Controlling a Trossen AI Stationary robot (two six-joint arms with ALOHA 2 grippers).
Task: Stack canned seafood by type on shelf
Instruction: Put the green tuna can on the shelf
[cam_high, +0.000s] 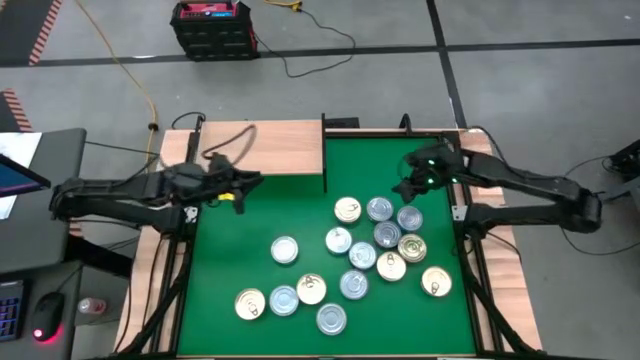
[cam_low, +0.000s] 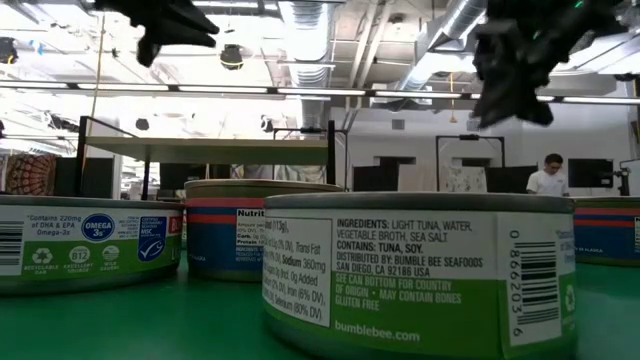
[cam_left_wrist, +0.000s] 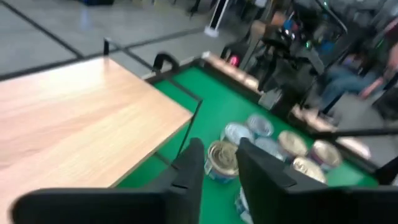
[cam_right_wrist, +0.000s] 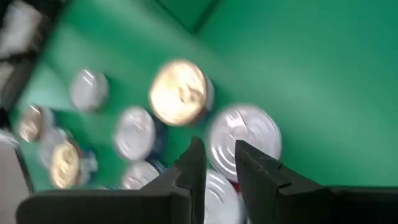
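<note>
Fifteen tins (cam_high: 362, 256) on mat; one shelf (cam_high: 265, 148).

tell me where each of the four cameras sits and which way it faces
High view: overhead, straight down on the green mat, tins, shelf and both arms.
Low view: at mat level, looking across the nearest tin into the room; grippers hang at top.
Left wrist view: on the left arm, over the shelf; left gripper slightly open.
Right wrist view: on the right arm, down at tins; right gripper slightly open.
Shared: both wrist views show the gold-lidded tin.
</note>
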